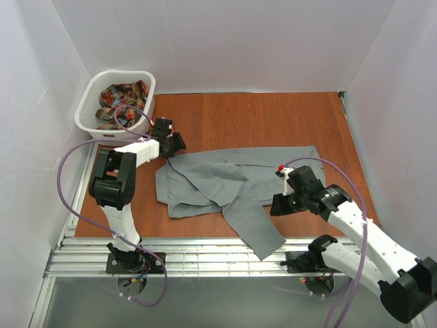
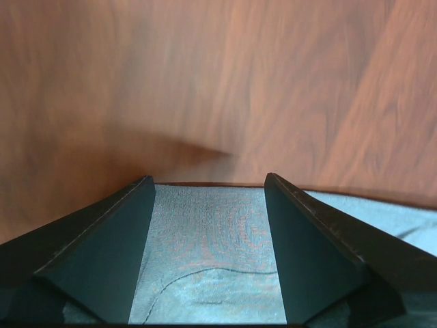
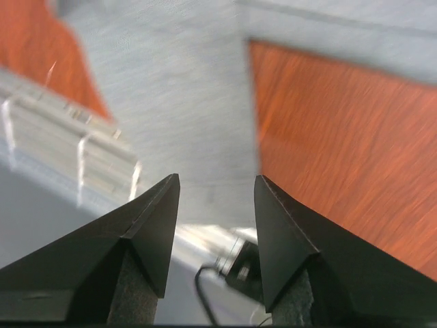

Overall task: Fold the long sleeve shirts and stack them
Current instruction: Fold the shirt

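The grey long sleeve shirt [image 1: 225,174] lies spread and partly folded on the wooden table, with one sleeve [image 1: 256,222] running past the front edge. The plaid shirt [image 1: 119,102] lies bunched in the white basket. My left gripper [image 1: 177,143] is at the grey shirt's far left corner. In the left wrist view it [image 2: 208,179] is open, with the grey cloth [image 2: 208,253] lying between the fingers. My right gripper [image 1: 276,205] is just right of the sleeve. In the right wrist view it [image 3: 217,178] is open and empty, above the sleeve [image 3: 184,89] and the table's front edge.
The white laundry basket [image 1: 92,126] stands at the far left corner, just behind my left arm. White walls close in the table [image 1: 273,119] on the left, back and right. Metal rails [image 1: 205,256] run along the front edge.
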{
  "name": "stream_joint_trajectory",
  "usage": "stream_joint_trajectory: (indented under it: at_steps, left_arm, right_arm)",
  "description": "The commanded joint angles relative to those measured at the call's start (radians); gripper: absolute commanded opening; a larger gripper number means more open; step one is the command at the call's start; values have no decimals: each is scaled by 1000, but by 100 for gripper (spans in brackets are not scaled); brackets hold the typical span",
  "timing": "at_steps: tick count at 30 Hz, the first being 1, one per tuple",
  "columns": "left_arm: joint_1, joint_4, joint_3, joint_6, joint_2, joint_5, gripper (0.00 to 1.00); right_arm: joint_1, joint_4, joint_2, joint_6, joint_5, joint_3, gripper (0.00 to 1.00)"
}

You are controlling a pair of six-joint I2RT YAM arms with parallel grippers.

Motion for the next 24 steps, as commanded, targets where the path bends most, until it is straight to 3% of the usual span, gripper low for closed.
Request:
stream_joint_trajectory:
  at_steps: [1, 5, 10, 14, 24]
  left_arm:
    - [31, -77, 30, 82, 96, -60, 63]
    - [44, -68, 76, 125, 124, -57, 67]
    - [42, -69, 54, 128, -40, -44, 85]
    - [42, -103, -5, 136, -256, -66, 95]
    - [42, -161, -298, 117, -693, -90, 96]
  right_arm:
    - [4, 270, 68, -7, 139, -6, 40]
    - [7, 379, 198, -143, 49, 27, 39]
    - [131, 413, 266, -264, -54, 32, 40]
    - [356, 380, 332, -235, 70, 60, 41]
    - [596, 248, 458, -50, 178, 58, 41]
